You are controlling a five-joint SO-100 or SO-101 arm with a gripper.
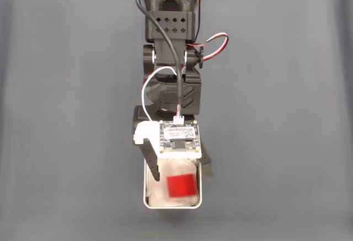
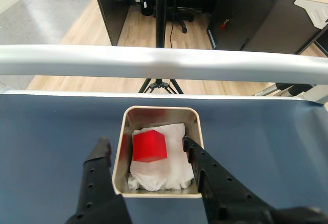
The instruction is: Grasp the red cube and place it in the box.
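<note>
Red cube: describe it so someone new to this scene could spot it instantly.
Start at the dark table and find the small pale-rimmed box just beyond the black claw. Inside, on the wrinkly white lining, sits the cube. It is the one bright red, sharp-edged block there; everything around it is white, grey or black.

red cube motion-blurred, box near end hidden under arm
</note>
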